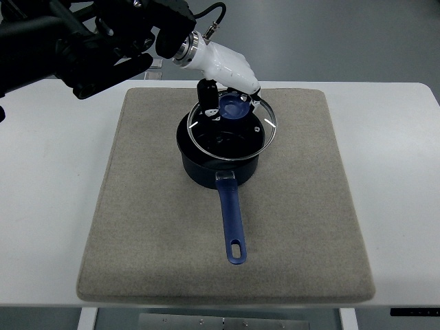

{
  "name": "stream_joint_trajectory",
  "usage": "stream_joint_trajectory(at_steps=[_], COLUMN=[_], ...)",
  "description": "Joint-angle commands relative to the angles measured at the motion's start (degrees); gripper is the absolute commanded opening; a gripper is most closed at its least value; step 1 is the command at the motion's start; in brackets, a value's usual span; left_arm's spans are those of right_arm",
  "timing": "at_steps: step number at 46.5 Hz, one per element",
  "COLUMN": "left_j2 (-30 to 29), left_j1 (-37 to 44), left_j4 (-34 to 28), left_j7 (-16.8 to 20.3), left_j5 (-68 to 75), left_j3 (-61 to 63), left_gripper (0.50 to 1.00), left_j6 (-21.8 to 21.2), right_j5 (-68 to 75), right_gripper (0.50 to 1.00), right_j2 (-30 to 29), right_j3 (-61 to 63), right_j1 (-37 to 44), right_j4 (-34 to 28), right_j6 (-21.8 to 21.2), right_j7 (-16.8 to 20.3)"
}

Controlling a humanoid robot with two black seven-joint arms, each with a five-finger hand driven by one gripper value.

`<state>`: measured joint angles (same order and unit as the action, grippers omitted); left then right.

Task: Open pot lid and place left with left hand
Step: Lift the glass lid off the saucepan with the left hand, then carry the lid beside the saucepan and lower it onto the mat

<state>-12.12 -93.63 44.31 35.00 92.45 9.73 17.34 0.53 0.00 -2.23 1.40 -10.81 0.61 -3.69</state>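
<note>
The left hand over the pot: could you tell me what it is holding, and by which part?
The left hand grips the glass lid by its blue knob, lid tilted above the pot.

Light is even and fairly bright, falling from overhead. The white table reads clean without burning out, and shadows are soft, with a faint one under the mat's front edge. Small glints sit on the glass lid's rim and on the white robot hand. The dark arm at top left loses detail. Focus is sharp throughout, with no clear edge distortion.
</note>
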Motion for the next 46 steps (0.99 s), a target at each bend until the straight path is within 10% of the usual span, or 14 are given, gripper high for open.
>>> stream_joint_trajectory(at_steps=[1, 46], left_j2=[-0.27, -19.87], left_j1=[-0.15, 0.02], left_j4=[-1.50, 2.89], left_j7=[0.00, 0.00], left_j5=[-0.42, 0.28], left_j3=[-0.15, 2.22], left_gripper=[0.500, 0.500], left_j6=[0.06, -0.91], right_j5=[0.00, 0.00], right_gripper=[0.917, 0.917], right_j2=[0.00, 0.00], right_j3=[0.03, 0.03], right_j1=[-0.08, 0.00], right_j4=[0.00, 0.00], right_j6=[0.00, 0.00], right_j7=[0.00, 0.00])
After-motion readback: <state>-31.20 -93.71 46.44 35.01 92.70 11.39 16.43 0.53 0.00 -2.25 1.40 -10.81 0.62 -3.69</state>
